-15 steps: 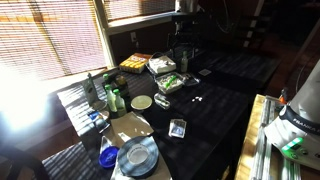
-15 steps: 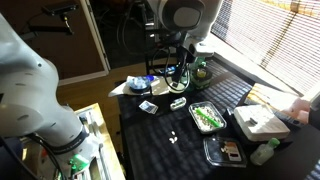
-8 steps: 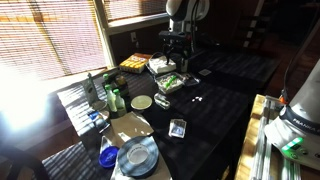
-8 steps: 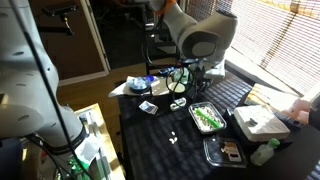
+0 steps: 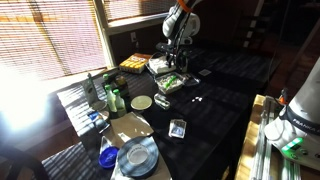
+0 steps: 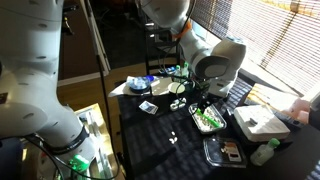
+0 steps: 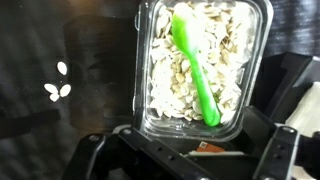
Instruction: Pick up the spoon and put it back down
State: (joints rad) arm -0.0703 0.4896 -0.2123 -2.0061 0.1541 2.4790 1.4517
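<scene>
A green plastic spoon [image 7: 196, 70] lies slantwise in a clear plastic container [image 7: 143, 80] filled with pale seeds. The container stands on the dark table in both exterior views [image 5: 170, 82] [image 6: 207, 118]; the spoon shows there only as a green streak. My gripper [image 7: 192, 156] hangs just above the near end of the container, jaws spread wide and empty, with one finger on each side at the bottom of the wrist view. It shows above the container in both exterior views [image 5: 178, 62] [image 6: 200, 100].
A few white seeds [image 7: 58, 85] lie on the table beside the container. A white box [image 6: 262, 122], a black tray [image 6: 225, 152], a small packet [image 5: 178, 127], bottles [image 5: 112, 97] and a blue plate [image 5: 137, 155] stand around.
The arm has swung over and come down from the back of the table to just above the seed container. The spoon and container have not moved.
</scene>
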